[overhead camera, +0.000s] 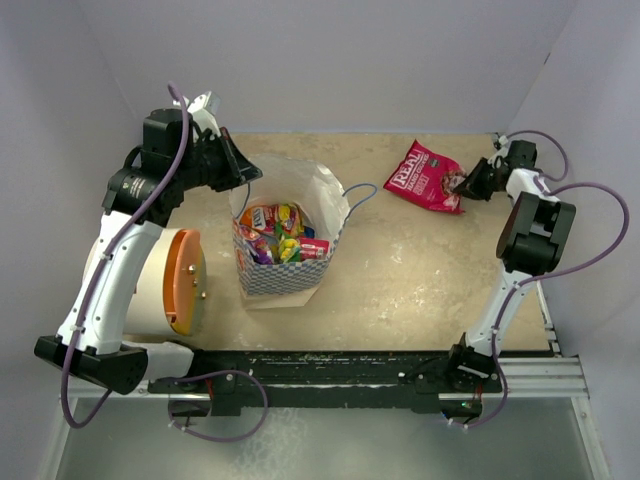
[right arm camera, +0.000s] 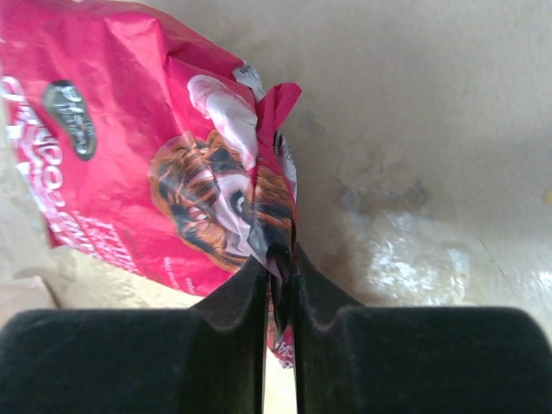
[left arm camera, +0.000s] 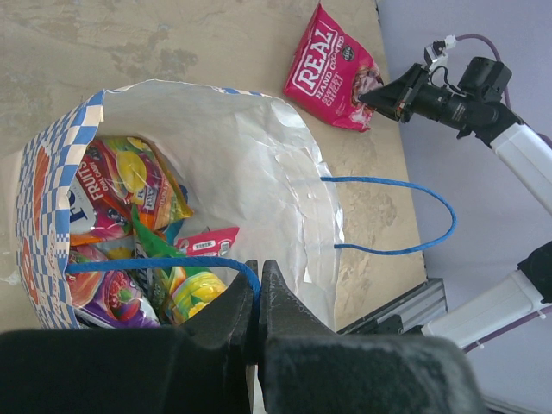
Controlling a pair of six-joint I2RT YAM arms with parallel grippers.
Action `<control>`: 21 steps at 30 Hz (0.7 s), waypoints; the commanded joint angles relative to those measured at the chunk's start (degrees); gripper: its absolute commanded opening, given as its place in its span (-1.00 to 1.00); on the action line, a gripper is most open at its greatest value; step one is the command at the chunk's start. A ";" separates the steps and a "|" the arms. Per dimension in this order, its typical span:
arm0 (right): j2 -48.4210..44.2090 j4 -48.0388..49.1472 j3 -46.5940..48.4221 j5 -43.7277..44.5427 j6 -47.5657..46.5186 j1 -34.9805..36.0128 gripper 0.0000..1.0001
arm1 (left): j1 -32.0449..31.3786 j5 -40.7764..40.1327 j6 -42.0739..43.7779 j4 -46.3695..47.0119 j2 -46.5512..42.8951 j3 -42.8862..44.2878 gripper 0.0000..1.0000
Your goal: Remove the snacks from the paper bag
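The white paper bag point(overhead camera: 285, 278) with a checkered band stands open left of centre, and several bright snacks point(overhead camera: 280, 232) fill it. In the left wrist view the snacks point(left arm camera: 129, 190) lie against the bag's inner wall point(left arm camera: 259, 138). My left gripper point(left arm camera: 258, 278) is shut on one blue cord handle point(left arm camera: 155, 263) at the bag's rim; seen from above, the left gripper point(overhead camera: 250, 172) sits at the bag's far-left edge. A red packet point(overhead camera: 428, 176) lies flat at the back right. My right gripper point(right arm camera: 280, 263) stands slightly open there, the red packet's point(right arm camera: 129, 129) crumpled corner between its fingers.
A white cylinder with an orange lid point(overhead camera: 185, 282) lies on its side left of the bag, beside my left arm. The bag's second blue handle point(overhead camera: 362, 190) hangs out to the right. A black rail point(overhead camera: 350, 365) runs along the near edge; walls close in on three sides.
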 commanded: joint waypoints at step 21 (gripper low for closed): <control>-26.87 -7.06 -11.63 12.27 1.97 12.51 0.35 | 0.21 0.75 -4.36 3.76 -2.95 -2.42 -1.00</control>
